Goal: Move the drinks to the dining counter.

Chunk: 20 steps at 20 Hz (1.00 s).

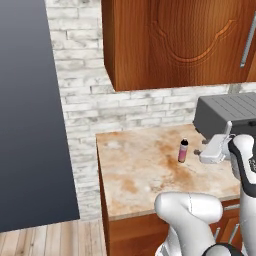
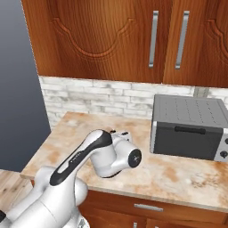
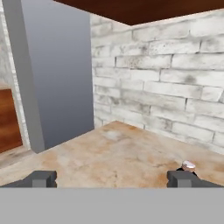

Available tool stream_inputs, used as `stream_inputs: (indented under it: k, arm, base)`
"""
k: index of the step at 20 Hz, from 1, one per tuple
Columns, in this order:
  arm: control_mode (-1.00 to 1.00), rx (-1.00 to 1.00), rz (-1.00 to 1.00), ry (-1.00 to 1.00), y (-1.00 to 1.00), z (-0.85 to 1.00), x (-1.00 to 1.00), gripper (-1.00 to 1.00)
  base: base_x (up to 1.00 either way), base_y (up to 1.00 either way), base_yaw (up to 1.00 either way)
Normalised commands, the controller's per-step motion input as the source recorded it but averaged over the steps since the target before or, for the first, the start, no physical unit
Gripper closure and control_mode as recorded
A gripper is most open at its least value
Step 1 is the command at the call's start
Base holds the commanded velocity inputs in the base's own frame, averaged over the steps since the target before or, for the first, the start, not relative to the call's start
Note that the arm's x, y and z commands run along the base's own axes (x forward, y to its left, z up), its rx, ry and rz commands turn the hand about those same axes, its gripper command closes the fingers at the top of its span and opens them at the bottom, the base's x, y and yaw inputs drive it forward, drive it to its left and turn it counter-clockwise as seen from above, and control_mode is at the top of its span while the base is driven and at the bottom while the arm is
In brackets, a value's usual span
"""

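Just ahead of the pincer (image 1: 200, 151), off to one side near one fingertip (image 3: 181, 177): tiny pink plastic bottle w/ black cap (image 1: 183, 150), upright on the beige rust-mottled marble countertop (image 1: 135, 165), close but not touching. Jaws spread wide apart, nothing between them. Looks like the reach-in step for a first drink, nothing carried yet. Next prob needs shifting sideways so the bottle sits between the fingers, then closing gently bc small = tippy. Grey toaster oven (image 2: 189, 127) behind the hand, brick wall (image 3: 166, 78) beyond.

bottle (image 1: 183, 150) on counter (image 1: 135, 170), oven (image 1: 225, 112) right, claw (image 1: 199, 150) beside bottle
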Motion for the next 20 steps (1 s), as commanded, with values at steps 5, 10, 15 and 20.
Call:
stream_inputs:
  k: [5,10,15,20]
  arm:
    - [-1.0,0.0,0.0,0.0,-0.07,-0.27,0.33,-1.0]
    - [-1.0,0.0,0.0,0.0,-0.04,-0.31,0.31,-1.0]
    - [-1.0,0.0,0.0,0.0,-0.04,-0.26,0.34,-1.0]
    - [-1.0,0.0,0.0,0.0,-0.08,-0.16,0.32,-1.0]
  base:
    - [0.0,0.0,0.0]
    - [0.0,0.0,0.0]
    - [0.0,0.0,0.0]
    - [0.0,0.0,0.0]
